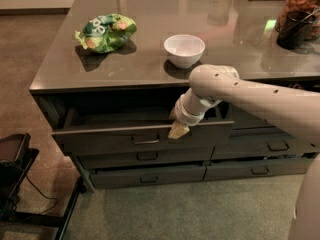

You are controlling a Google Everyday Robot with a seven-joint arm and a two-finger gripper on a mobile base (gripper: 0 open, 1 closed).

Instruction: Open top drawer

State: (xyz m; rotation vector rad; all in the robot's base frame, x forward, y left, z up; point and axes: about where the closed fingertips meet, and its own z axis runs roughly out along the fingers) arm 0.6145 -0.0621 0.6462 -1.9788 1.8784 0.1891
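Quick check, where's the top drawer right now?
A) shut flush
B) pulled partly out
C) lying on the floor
B: the top drawer front stands forward of the lower drawers with its inside showing, and the hand sits at its upper edge, just right of the bar pull.

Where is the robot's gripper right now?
In the camera view, the gripper is at the front rim of the top drawer, right of its bar pull and below the white bowl.

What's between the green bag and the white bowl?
Only bare countertop, in the camera view. The end effector is lower, at the top drawer's front edge.
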